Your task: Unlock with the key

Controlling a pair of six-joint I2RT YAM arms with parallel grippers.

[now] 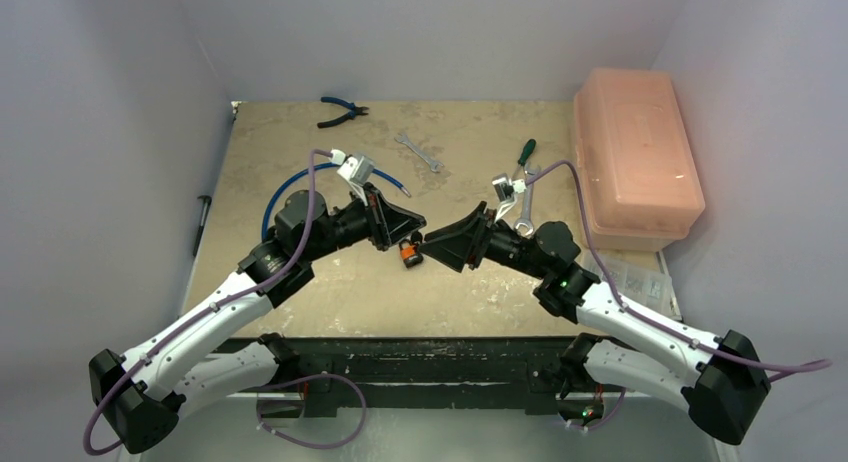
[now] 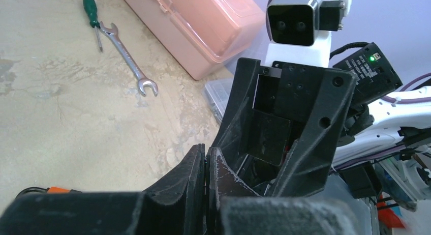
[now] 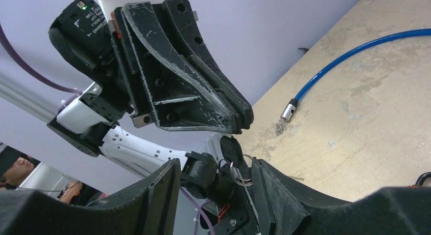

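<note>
Beige counter: orange-black padlock, 6 o'clock of left claw, pressed together; right claw apart, black-headed ringed key in left claw.

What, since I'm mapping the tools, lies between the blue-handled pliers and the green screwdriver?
A small silver wrench lies between the pliers and screwdriver, shown in the top view.

On the table, the padlock is central, toolbox right, pliers behind.
</note>
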